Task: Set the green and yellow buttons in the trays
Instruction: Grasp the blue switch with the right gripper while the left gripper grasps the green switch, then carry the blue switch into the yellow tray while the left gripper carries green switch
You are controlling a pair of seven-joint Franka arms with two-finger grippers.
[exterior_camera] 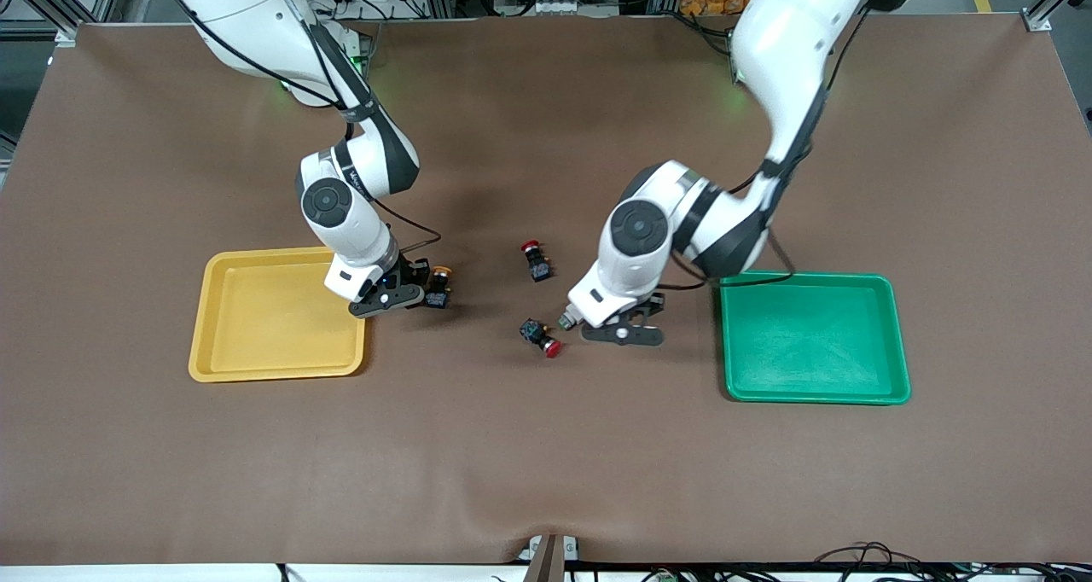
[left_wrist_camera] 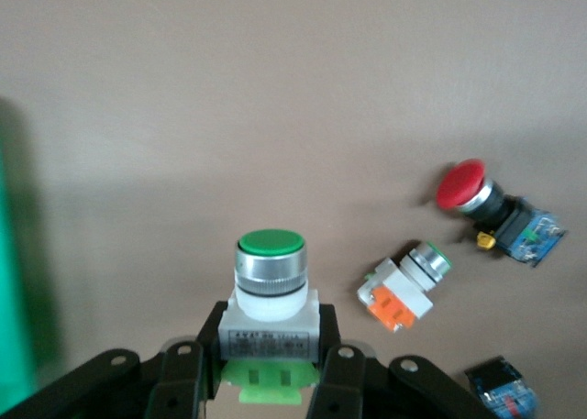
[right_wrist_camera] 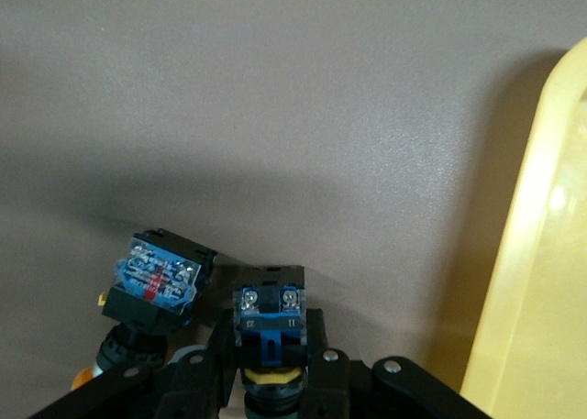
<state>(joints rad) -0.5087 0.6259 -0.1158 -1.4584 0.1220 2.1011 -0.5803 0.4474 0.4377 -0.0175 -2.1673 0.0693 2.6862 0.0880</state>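
Note:
My left gripper [exterior_camera: 623,332] [left_wrist_camera: 266,347] is shut on a whitish-grey button [left_wrist_camera: 269,295] with a round green cap and a green base, well above the table beside the green tray [exterior_camera: 810,334] [left_wrist_camera: 13,281]. My hand hides that button in the front view. A second whitish button [left_wrist_camera: 406,288] [exterior_camera: 566,319] with an orange base lies close by. My right gripper [exterior_camera: 388,297] [right_wrist_camera: 266,347] is shut on a black-bodied button [right_wrist_camera: 269,314] with a blue terminal block and a yellow ring, beside the yellow tray [exterior_camera: 273,317] [right_wrist_camera: 541,272]. Another black button with an orange cap [exterior_camera: 439,285] [right_wrist_camera: 156,286] lies next to it.
Two black-bodied buttons with red caps lie between the grippers: one [exterior_camera: 536,261] farther from the front camera, one [exterior_camera: 543,337] [left_wrist_camera: 486,208] nearer and close to the left gripper. Both trays hold nothing. Brown mat covers the table.

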